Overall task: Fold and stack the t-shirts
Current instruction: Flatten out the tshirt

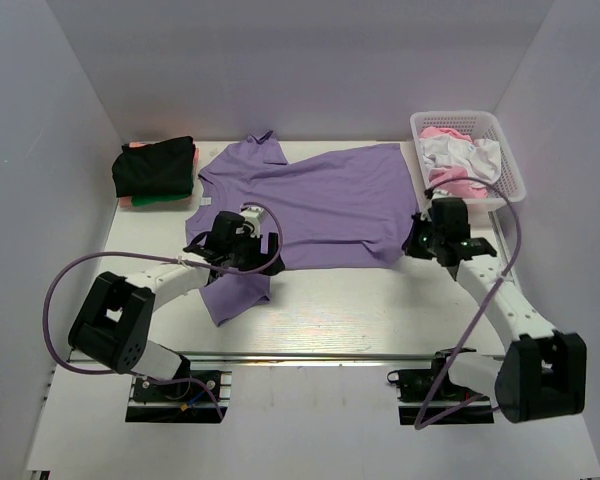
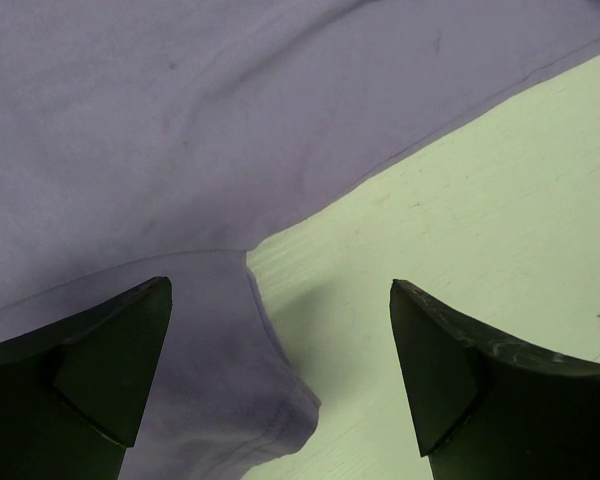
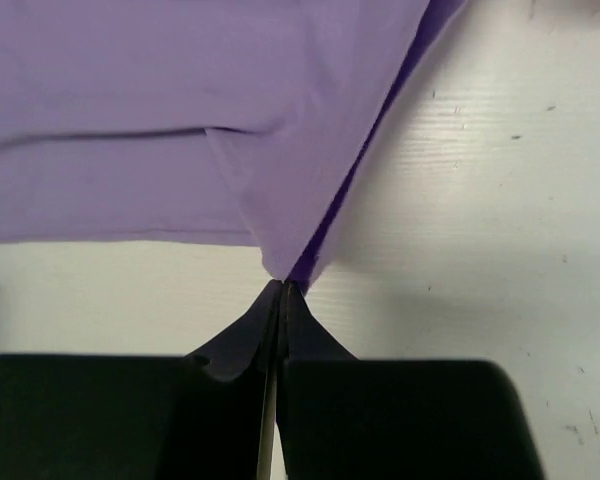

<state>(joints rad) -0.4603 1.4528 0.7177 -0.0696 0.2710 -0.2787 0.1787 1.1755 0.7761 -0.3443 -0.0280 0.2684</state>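
At the far left of the table [image 1: 360,315] we see a small stack of folded t-shirts [image 1: 157,170] — black on top, with green and pink edges showing beneath. Just to its right, the lavender t-shirt [image 1: 325,195] lies spread across the middle, hem toward the right, one sleeve [image 1: 235,295] reaching toward the near edge. Our left gripper [image 1: 248,252] hangs over the spot where that sleeve meets the body. In its wrist view the claw stands wide open, one finger over the cloth and the other over bare table, with nothing in its hold. Farther right, our right gripper [image 1: 412,246] sits at the shirt's near right corner, its claw fully closed — the wrist view shows the hem corner pinched between the two fingertips, the cloth drawn to a point there. At the far right stands a white lattice basket [image 1: 445,116] with pink and white cloth in it.
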